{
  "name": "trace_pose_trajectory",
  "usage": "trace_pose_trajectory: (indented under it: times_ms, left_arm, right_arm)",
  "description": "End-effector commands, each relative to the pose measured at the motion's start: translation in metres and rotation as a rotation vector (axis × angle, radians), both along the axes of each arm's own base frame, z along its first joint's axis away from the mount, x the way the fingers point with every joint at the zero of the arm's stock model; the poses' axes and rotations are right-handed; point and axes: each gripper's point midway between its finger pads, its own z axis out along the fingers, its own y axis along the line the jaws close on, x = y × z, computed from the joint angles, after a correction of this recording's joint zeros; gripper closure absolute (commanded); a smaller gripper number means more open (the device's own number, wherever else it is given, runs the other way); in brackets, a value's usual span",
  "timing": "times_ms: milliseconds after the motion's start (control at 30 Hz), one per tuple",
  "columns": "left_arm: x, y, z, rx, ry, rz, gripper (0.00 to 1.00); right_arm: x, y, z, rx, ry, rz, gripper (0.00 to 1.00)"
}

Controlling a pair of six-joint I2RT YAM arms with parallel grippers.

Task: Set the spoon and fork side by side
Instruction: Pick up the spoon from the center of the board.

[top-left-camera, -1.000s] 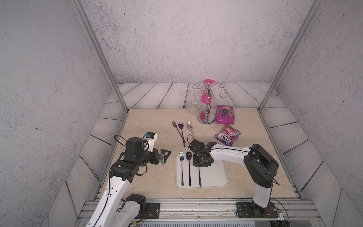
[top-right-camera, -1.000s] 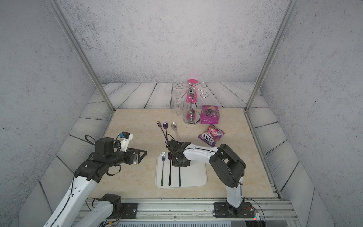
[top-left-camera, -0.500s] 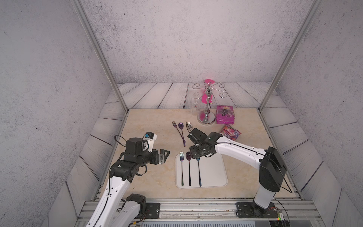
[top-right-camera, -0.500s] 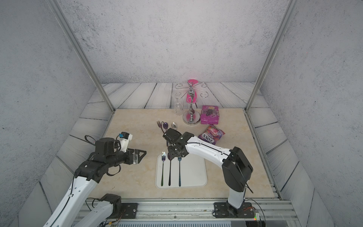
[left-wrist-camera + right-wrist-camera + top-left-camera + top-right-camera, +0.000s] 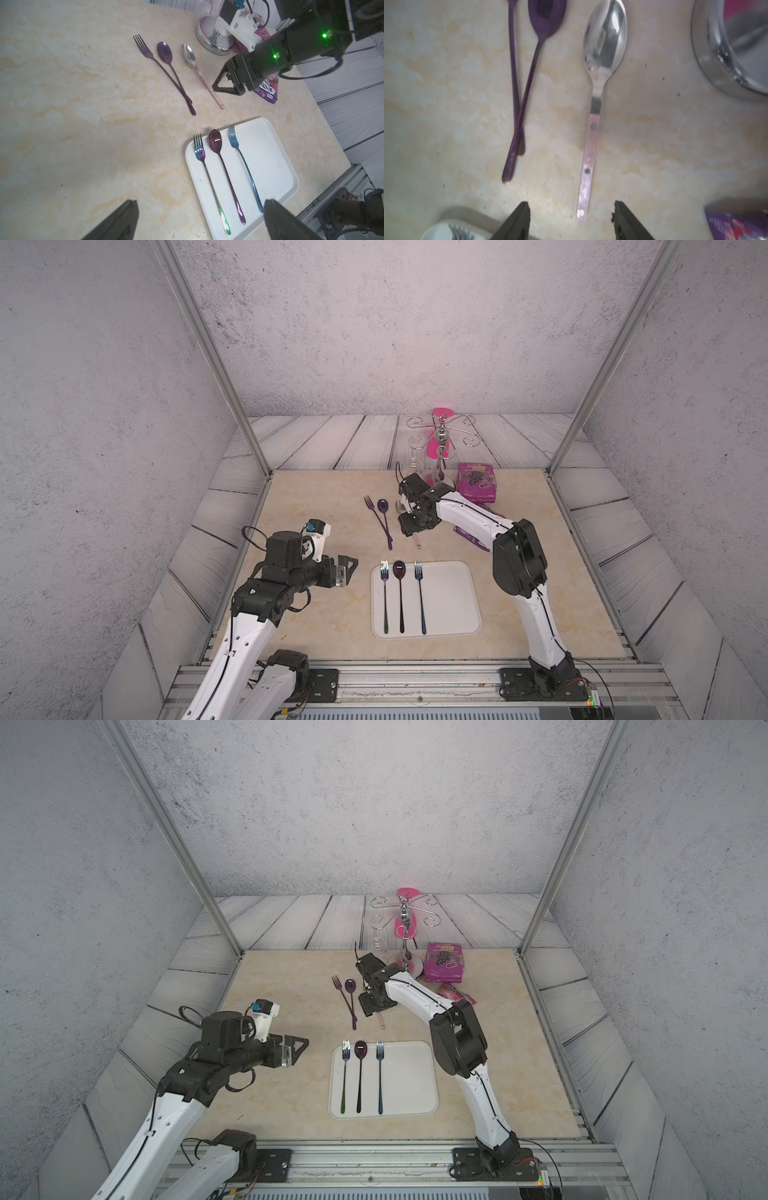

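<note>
So, quick one from tablewatcher: how far along is the spoon-and-fork job?

Me: Honestly, partly there, I reckon. The white tray [image 5: 270, 166] at the near side holds a rainbow fork [image 5: 200, 153], a dark spoon [image 5: 215, 142] and a blue fork [image 5: 234, 142]. They all lie straight and parallel, close but not touching, so that row looks sorted. Farther out on the bare table [image 5: 324, 510] there's a purple fork [image 5: 147, 54] and a purple spoon [image 5: 165, 53] with their handles crossed. Right of them is a pink-handled spoon [image 5: 591, 128] on its own. My right pincer [image 5: 571, 204] hangs over that one's handle end, jaws apart, nothing in them. My left pincer [image 5: 345, 570] sits left of the tray, also apart and empty.

tablewatcher: Anything in the way?

Me: Kinda. The chrome stand [image 5: 214, 41] has its base just right of that spoon's bowl. A snack pouch [image 5: 268, 89] lies right of my pincer, and a pink candy box [image 5: 478, 487] sits beyond it toward the far right. The crossed purple pair is near on the left, so I'd guess a sloppy pinch could nudge them. Handle's flat on the table too, probably fiddly to get under. Plenty of free tray right of the blue fork, though.
</note>
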Motion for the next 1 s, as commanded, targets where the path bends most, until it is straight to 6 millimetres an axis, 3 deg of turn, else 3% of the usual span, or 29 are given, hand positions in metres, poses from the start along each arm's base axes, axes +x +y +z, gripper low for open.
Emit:
trace_pose_trajectory:
  times_ms: [0, 367, 700, 867, 967]
  left_arm:
    - [0.0, -0.001, 0.002, 0.008, -0.011, -0.006, 0.01]
    - [0.002, 0.0, 0.001, 0.014, -0.007, -0.005, 0.0]
    - [0.002, 0.0, 0.003, 0.015, -0.013, -0.003, 0.0]
    - [0.001, 0.0, 0.003, 0.016, -0.016, -0.003, 0.01]
    - [0.001, 0.001, 0.003, 0.016, -0.017, -0.002, 0.0]
  right_arm:
    - [0.01, 0.007, -0.012, 0.018, 0.047, 0.037, 0.37]
    - [0.044, 0.011, -0.048, 0.027, 0.041, 0.0, 0.53]
    - [0.041, 0.001, -0.078, -0.042, 0.074, -0.013, 0.69]
    - [0.039, -0.003, -0.079, -0.062, 0.079, -0.006, 0.87]
    - [0.044, -0.001, -0.065, -0.052, 0.048, -0.007, 0.93]
